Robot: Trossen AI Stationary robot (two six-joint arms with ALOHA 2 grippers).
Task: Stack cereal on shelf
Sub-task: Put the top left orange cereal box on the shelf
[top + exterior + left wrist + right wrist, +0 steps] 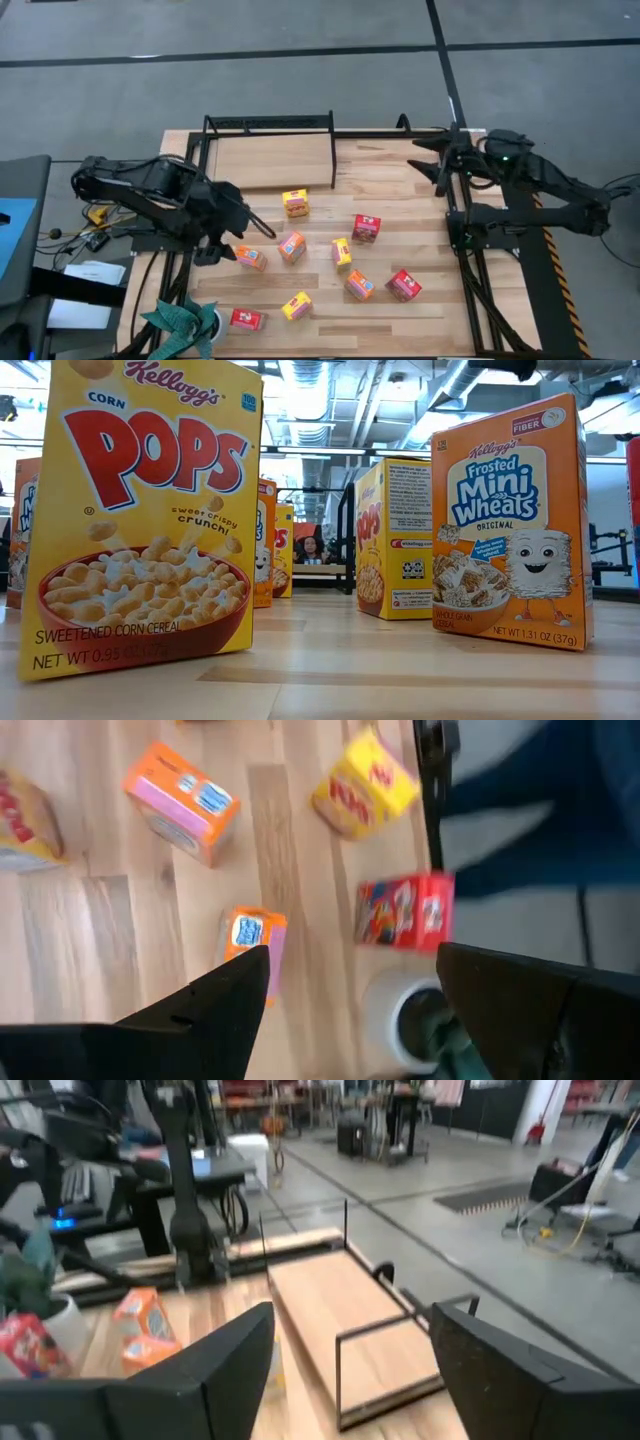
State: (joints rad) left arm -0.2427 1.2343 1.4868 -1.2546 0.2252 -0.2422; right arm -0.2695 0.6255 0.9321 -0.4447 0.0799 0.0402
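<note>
- Counting from the high view gives nine miniature printed cereal boxes (pixel 295 203) on the light wooden tabletop (pixel 400 200): three yellow, three orange, three red.
- All nine boxes lie loose on the tabletop; none is on the shelf.
- The low black tube-frame shelf with a light wooden board (pixel 270 155) sits at the table's far edge, on the left half. Its board is bare.
- The left gripper (pixel 262 228) hangs over the table's left side, just beside an orange box (pixel 251 258). Its fingers are spread apart and hold nothing, as the left wrist view confirms (pixel 345 985).
- The right gripper (pixel 428 160) waits at the far right corner, well apart from every box. Its fingers are spread and empty.
- Two boxes, one red (pixel 245 319) and one yellow (pixel 297 305), lie near the table's near edge.
- Bare tabletop separates the box cluster from the shelf.
</note>
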